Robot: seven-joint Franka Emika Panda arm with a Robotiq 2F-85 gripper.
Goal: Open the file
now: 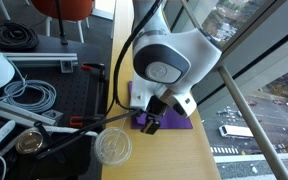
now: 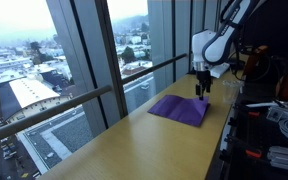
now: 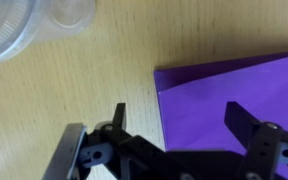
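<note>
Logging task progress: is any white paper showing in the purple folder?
No, the folder shows only its purple cover in the wrist view.

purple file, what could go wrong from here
The file lies flat on the table, so the open gripper, straddling its edge, may shove it whole instead of lifting just the cover. The clear cup stands close by; a sliding file could knock it.
</note>
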